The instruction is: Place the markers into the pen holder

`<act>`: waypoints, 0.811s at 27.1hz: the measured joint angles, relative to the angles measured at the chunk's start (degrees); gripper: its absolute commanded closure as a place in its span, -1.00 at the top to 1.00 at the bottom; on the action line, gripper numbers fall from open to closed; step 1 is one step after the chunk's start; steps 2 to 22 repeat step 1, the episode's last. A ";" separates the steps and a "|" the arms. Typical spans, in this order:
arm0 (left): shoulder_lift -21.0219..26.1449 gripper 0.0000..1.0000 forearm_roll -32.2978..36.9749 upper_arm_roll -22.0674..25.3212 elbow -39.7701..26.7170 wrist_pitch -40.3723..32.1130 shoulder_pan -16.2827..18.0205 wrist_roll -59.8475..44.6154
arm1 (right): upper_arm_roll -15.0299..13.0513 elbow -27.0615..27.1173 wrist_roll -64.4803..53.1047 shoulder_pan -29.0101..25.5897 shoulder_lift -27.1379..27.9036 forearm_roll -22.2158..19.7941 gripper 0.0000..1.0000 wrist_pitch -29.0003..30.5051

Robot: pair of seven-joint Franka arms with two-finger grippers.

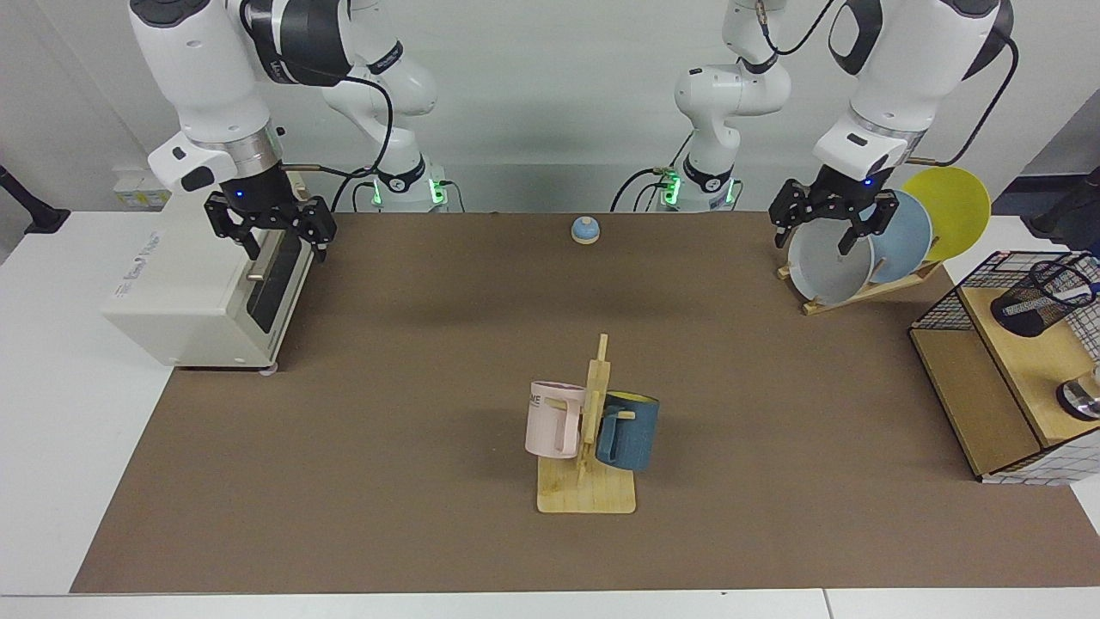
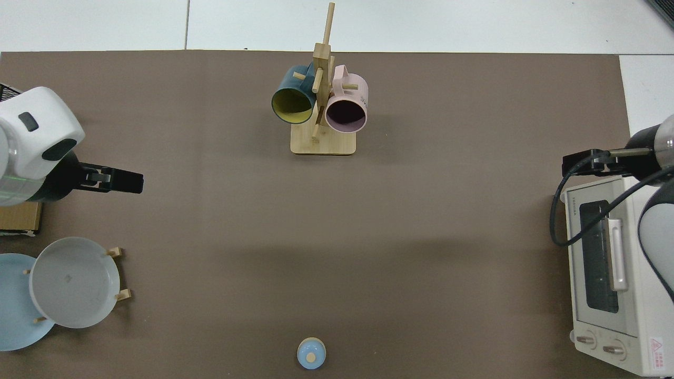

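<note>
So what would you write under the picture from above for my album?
Two mugs hang on a wooden rack, one gripper hovers near plates, the other by a toaster oven.

Pen holder (image 1: 1034, 305) contents indiscernible; shelf (image 1: 1027, 361) cropped.

Two glossy white jointed arms (image 1: 206, 77) with dark grey joint caps, black cables, green base lights, and black two-finger grippers lit blue above the fingers.
</note>
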 measured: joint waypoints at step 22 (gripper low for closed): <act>0.30 1.00 0.00 0.04 0.26 -0.52 -0.23 0.00 | 0.00 0.00 0.00 0.00 0.00 0.00 1.00 0.00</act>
